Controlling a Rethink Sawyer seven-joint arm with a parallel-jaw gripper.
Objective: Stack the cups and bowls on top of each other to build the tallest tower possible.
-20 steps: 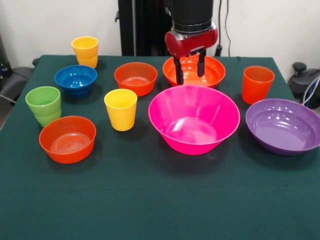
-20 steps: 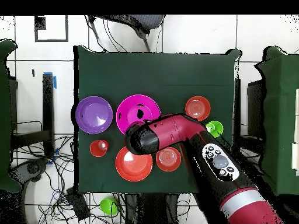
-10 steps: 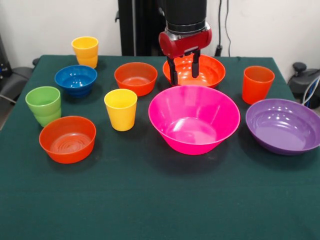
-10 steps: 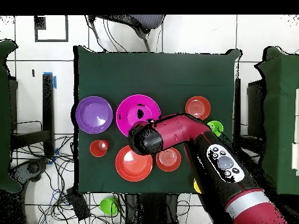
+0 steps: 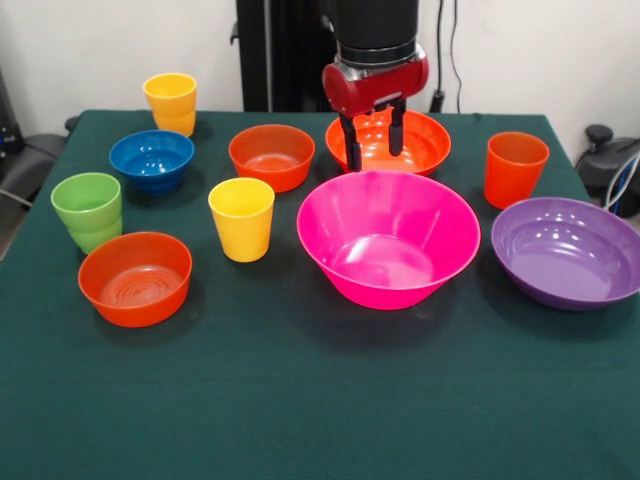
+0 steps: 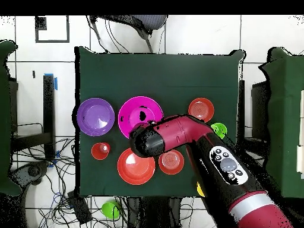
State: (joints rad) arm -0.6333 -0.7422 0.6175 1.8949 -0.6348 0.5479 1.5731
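My gripper (image 5: 373, 138) hangs open over the left part of the large orange bowl (image 5: 425, 146), holding nothing. In front of that bowl stands the largest pink bowl (image 5: 388, 235), with the purple bowl (image 5: 568, 250) and the orange cup (image 5: 515, 168) to its right. Left of the pink bowl are a yellow cup (image 5: 241, 218), two small orange bowls (image 5: 271, 155) (image 5: 135, 277), the blue bowl (image 5: 152, 158), the green cup (image 5: 88, 210) and a second yellow cup (image 5: 171, 102). Every piece stands alone on the table; no tower shows. In the overhead view the arm (image 6: 178, 133) hides the gripper.
The green tablecloth (image 5: 320, 400) covers the whole table. From above, the arm crosses the table's right half, beside the pink bowl (image 6: 140, 113) and above the large orange bowl (image 6: 135, 167). Cables and a chair lie off the table's edges.
The gripper swung a little left over the large orange bowl, then came part-way back right. It stays open. No cup or bowl has moved.
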